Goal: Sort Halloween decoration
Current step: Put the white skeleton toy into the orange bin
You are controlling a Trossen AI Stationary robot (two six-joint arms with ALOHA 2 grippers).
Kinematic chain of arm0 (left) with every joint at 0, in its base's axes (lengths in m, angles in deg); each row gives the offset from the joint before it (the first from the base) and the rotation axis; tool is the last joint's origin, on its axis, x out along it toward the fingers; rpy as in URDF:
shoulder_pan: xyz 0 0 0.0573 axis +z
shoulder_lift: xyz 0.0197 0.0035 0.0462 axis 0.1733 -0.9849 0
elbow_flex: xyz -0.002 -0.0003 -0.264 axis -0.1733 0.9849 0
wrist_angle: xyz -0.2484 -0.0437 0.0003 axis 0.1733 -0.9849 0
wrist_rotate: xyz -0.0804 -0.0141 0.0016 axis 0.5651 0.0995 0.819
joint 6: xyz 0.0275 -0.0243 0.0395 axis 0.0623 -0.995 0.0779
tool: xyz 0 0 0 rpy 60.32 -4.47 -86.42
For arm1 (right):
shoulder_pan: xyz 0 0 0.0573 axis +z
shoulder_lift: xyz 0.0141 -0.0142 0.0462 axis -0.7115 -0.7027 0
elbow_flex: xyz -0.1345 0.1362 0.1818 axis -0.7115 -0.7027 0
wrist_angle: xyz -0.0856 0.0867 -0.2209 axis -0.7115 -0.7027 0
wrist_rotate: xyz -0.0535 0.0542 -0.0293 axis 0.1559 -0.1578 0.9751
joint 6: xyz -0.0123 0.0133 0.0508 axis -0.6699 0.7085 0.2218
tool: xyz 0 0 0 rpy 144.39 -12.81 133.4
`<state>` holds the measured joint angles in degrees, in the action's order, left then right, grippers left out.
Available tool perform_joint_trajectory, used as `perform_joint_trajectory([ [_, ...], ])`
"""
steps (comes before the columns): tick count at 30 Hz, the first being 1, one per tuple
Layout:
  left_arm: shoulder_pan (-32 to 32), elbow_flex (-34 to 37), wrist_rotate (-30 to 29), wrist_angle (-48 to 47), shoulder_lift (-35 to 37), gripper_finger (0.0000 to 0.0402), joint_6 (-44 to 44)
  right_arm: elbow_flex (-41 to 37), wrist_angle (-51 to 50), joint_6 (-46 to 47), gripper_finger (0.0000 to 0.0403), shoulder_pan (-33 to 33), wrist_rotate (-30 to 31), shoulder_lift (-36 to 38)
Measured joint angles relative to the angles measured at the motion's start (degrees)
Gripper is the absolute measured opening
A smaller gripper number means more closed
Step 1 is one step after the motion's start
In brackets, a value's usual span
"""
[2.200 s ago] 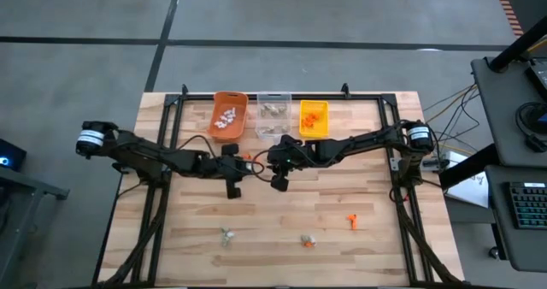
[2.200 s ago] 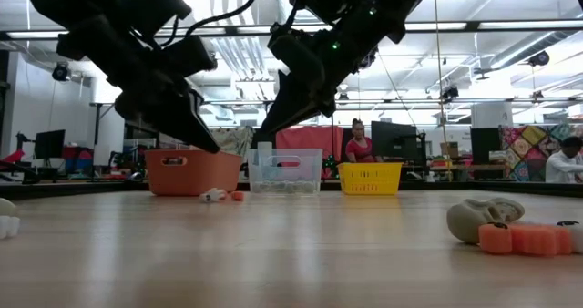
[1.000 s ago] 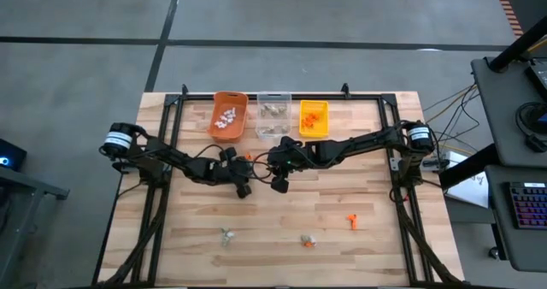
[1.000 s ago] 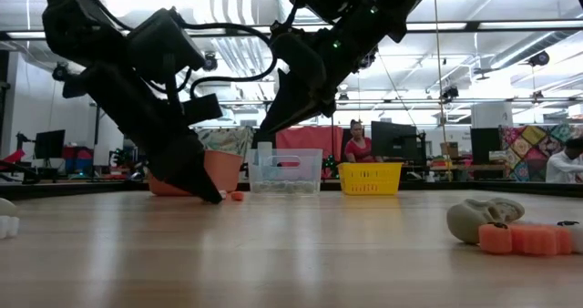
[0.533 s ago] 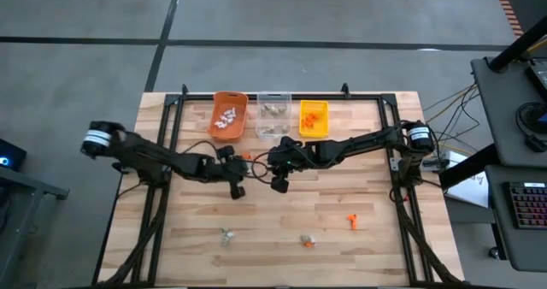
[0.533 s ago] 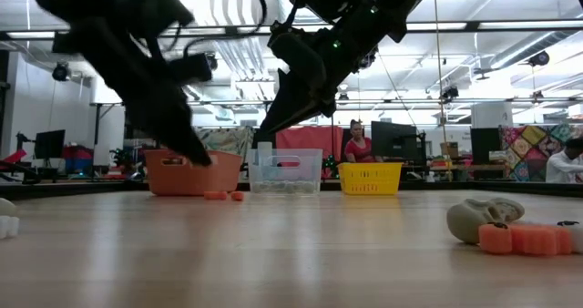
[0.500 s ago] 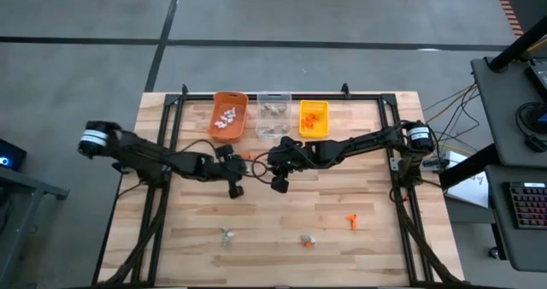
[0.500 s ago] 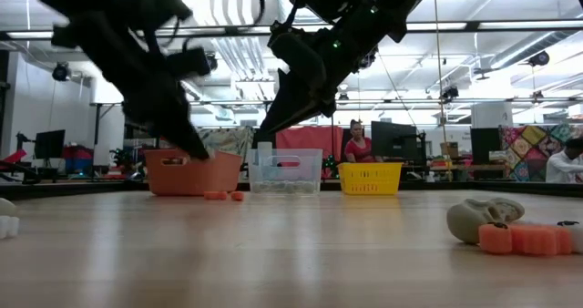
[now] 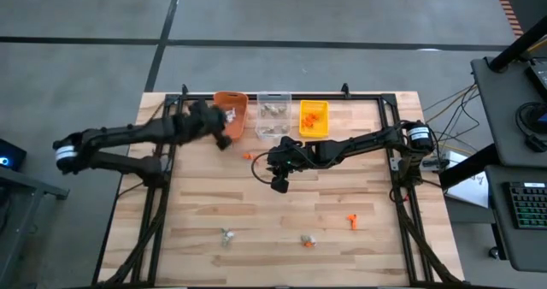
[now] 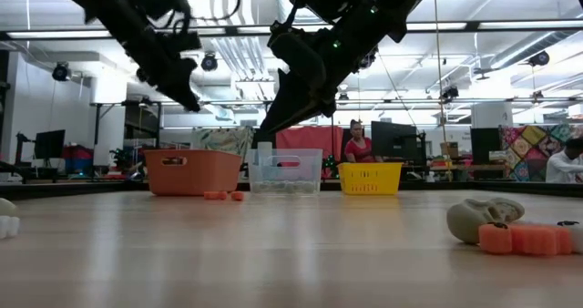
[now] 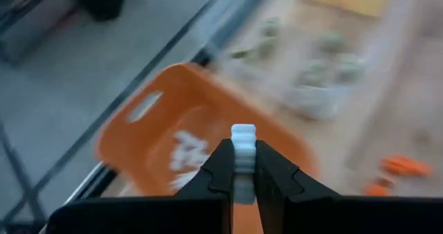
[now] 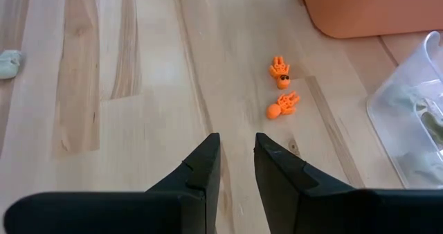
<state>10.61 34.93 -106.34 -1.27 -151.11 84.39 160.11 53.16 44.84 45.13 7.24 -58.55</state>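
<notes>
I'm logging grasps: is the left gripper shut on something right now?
Yes, shut: the left gripper pinches a small white trinket above the orange bin.

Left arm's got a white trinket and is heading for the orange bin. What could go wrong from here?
The left end effector pinches the white trinket only by its lower part, so it may slip out. Released too early, it could miss the orange bin. The right end effector hovers open near two orange trinkets.

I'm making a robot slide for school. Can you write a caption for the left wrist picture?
The left hand carries a little white trinket over the orange bin.
</notes>
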Motion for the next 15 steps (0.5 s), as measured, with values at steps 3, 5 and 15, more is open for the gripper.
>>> perform_joint_trajectory([
  [3, 8.27, -0.92, 5.01, 0.93, -2.2, 0.0009, 0.48, 0.0, 0.01, -0.02, 0.0079, -0.02, 0.0, 0.0],
  [5, 13.05, -1.43, 9.66, 2.34, -4.52, 0.0009, 0.12, 0.0, 0.01, -0.26, 0.0079, -0.02, 0.01, 0.0],
  [15, 22.79, -8.72, 17.2, 1.73, -20.22, 0.0009, 2.31, 0.0, 0.01, -1.04, 0.0079, -0.02, 0.02, 0.0],
])
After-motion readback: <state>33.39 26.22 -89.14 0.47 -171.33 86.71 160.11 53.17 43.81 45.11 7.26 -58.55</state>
